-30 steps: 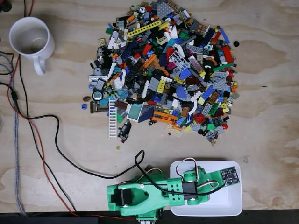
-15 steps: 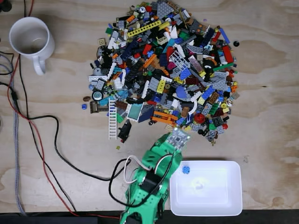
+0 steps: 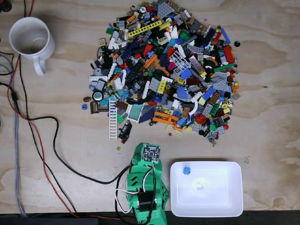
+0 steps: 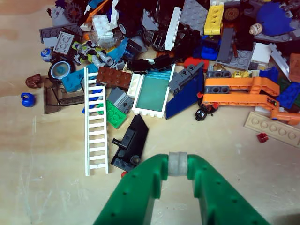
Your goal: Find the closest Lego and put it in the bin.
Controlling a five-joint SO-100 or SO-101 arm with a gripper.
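Lego nearest the gripper point(image 4: 177, 169) is the black piece point(image 4: 130, 144), just beside the green fingertips at ten o'clock in the wrist view, long axis toward one o'clock. Jaws look nearly closed, empty. White ladder point(image 4: 95, 121) stands beyond; bin point(image 3: 234, 207) waits at three o'clock overhead.

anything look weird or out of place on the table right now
Mostly no. A white ceramic mug stands upright at the fixed view's upper left, beside loose black and red cables. One small black round piece lies apart from the mixed Lego pile.
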